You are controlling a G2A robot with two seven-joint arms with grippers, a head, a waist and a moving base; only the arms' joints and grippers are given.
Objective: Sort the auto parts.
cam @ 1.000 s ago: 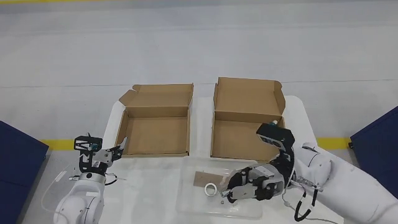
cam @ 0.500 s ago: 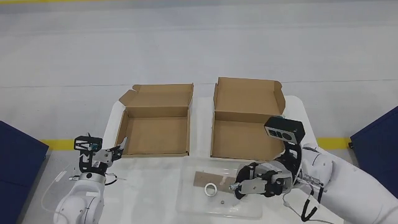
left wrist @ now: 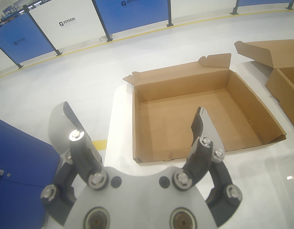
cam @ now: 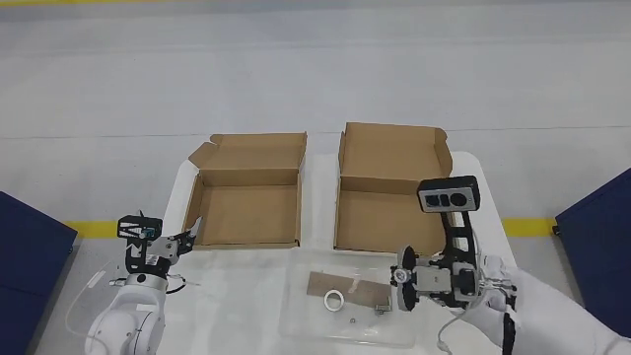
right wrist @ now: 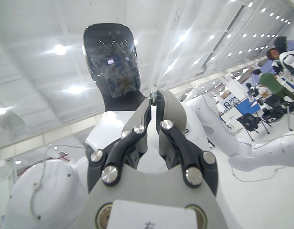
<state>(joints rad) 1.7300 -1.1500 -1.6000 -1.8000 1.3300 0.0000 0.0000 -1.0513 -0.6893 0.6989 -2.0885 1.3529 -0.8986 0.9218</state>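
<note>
My right gripper [right wrist: 153,96] is shut on a small metal screw [right wrist: 152,94] and is turned upward, away from the table. In the top view it [cam: 406,276] hangs over the right end of a clear tray [cam: 296,327]. In the tray lie a white ring [cam: 334,301], a brown flat piece [cam: 330,284] and a small dark part [cam: 353,321]. My left gripper [left wrist: 132,110] is open and holds nothing, at the table's left edge [cam: 187,232], just in front of the left cardboard box [left wrist: 197,120].
Two open cardboard boxes stand side by side at the back of the white table, the left box [cam: 246,212] and the right box [cam: 385,219], both with raised lids. A blue panel [left wrist: 15,158] stands beside the table's left edge.
My right arm has risen higher above the tray, shifted right and rotated its gripper upward. The left arm has stayed still.
</note>
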